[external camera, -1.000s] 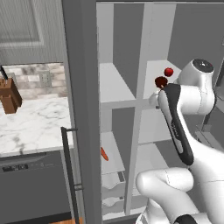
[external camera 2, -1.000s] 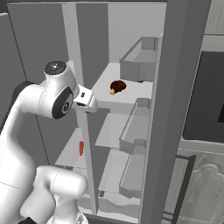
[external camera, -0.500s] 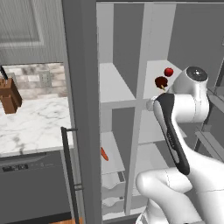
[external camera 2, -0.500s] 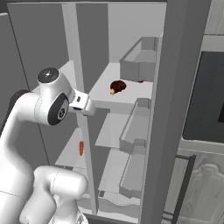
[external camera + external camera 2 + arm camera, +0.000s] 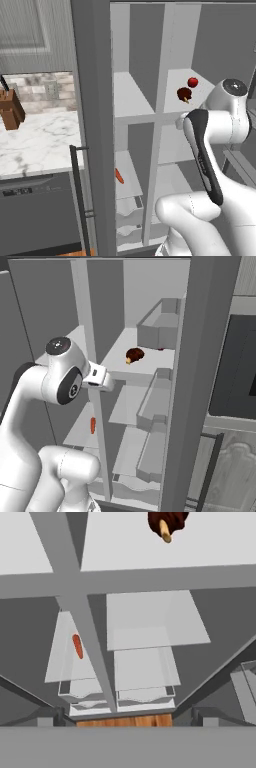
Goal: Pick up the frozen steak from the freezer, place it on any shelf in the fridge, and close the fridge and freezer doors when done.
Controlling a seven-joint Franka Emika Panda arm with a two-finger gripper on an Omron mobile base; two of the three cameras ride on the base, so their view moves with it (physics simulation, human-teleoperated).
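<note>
The frozen steak (image 5: 184, 93) (image 5: 134, 354) (image 5: 167, 519), a dark brown lump, lies on a white shelf (image 5: 172, 86) (image 5: 119, 350) in the fridge, the wider column. Nothing touches it. My gripper (image 5: 125, 716) (image 5: 107, 384) hangs just in front of that shelf's edge and a little below it. It is open and holds nothing. The freezer (image 5: 131, 95) is the narrower column beside the centre divider. Both doors stand open: the freezer door (image 5: 92, 125) and the fridge door (image 5: 200, 381) with clear bins (image 5: 160, 331).
A red ball (image 5: 192, 82) sits behind the steak. An orange carrot (image 5: 119, 175) (image 5: 92, 425) (image 5: 77, 646) lies on a lower freezer shelf. White drawers (image 5: 142, 677) fill the bottom. A knife block (image 5: 10, 107) stands on the marble counter (image 5: 40, 145) above a dark dishwasher front (image 5: 40, 215).
My hand has drawn back from the steak and sunk slightly below the shelf edge, and the arm has swung a little sideways. The steak has stayed on the shelf. The gripper stays open.
</note>
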